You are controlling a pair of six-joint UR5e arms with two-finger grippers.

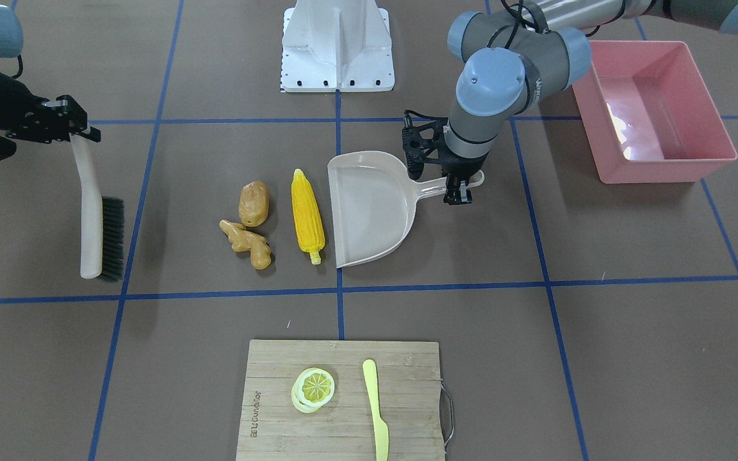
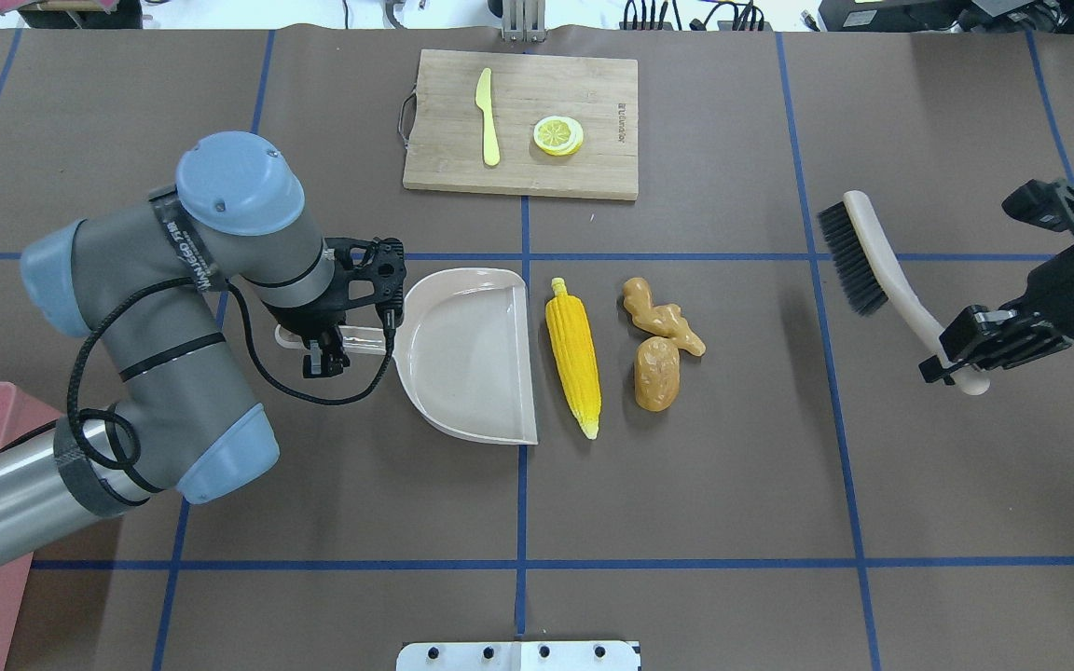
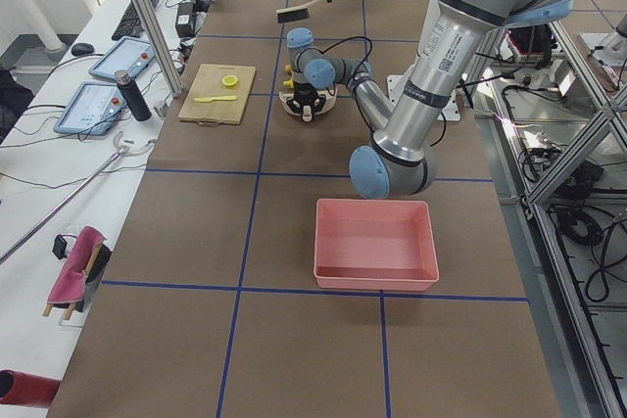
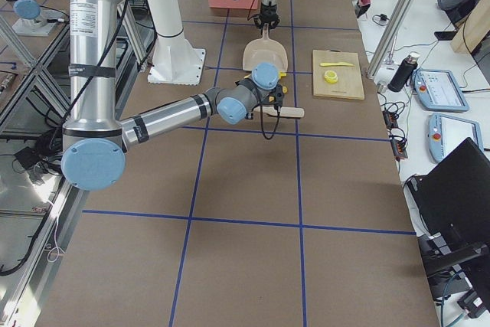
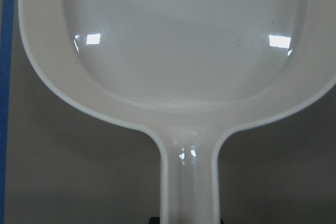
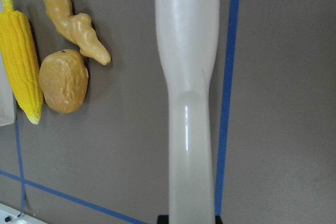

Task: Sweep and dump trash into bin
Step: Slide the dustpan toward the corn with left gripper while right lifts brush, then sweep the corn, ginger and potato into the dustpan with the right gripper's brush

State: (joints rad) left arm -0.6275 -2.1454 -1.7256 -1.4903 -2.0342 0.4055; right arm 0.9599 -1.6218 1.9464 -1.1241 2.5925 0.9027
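The trash lies mid-table: a yellow corn cob, a tan potato and a knobbly ginger root. A beige dustpan rests with its open edge beside the corn. My left gripper is shut on the dustpan's handle. My right gripper is shut on the handle of a brush, whose black bristles stand apart from the trash, on the side away from the dustpan. The pink bin stands beyond my left arm.
A wooden cutting board on the operators' side carries a lemon slice and a yellow-green plastic knife. The robot's white base is at the opposite table edge. Blue tape lines cross the brown table.
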